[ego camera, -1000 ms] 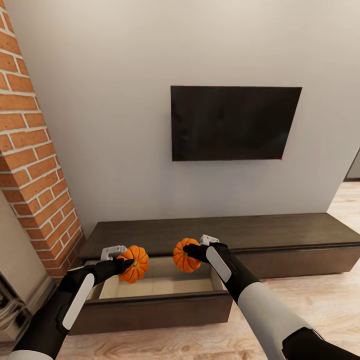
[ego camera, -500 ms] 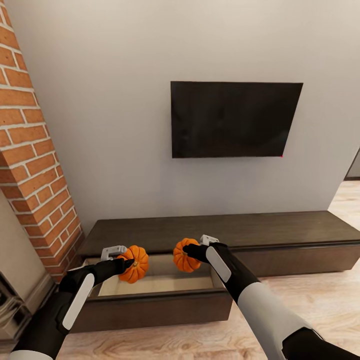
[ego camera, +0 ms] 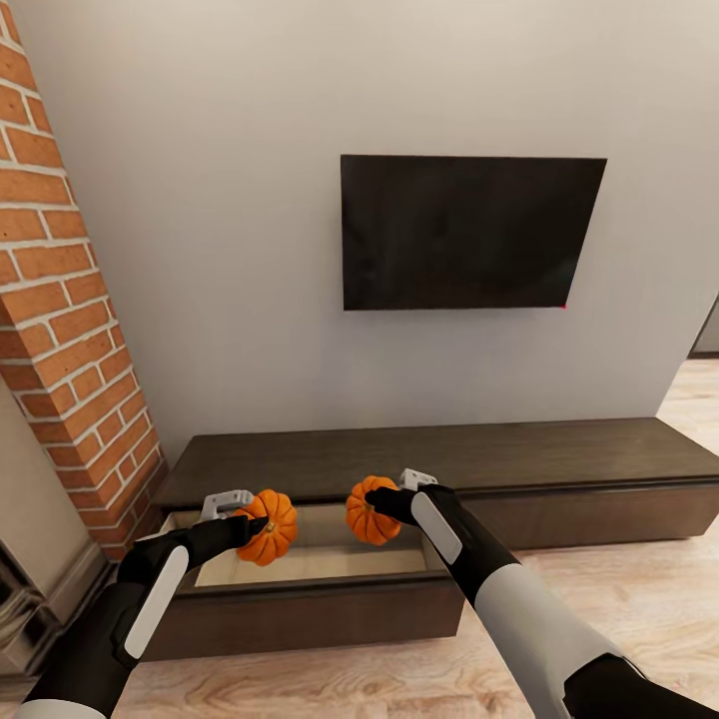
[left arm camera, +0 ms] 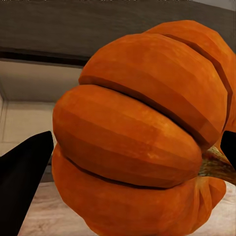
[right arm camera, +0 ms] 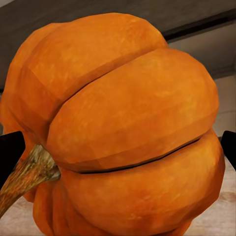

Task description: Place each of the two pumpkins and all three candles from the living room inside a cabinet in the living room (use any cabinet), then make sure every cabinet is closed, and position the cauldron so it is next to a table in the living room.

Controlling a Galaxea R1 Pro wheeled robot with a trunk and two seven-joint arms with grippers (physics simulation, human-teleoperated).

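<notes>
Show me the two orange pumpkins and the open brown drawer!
Left round orange pumpkin [ego camera: 270, 526], head view, ribbed side.
Right round orange pumpkin [ego camera: 367, 512], head view, ribbed side.
Open dark-brown wooden drawer [ego camera: 320, 611], head view, front panel.

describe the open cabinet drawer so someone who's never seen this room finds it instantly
Below the wall-mounted TV runs a long, low dark-brown cabinet. At its end nearest the brick column, the drawer is pulled out, showing a pale beige interior; the front beside it sits flush.
</notes>
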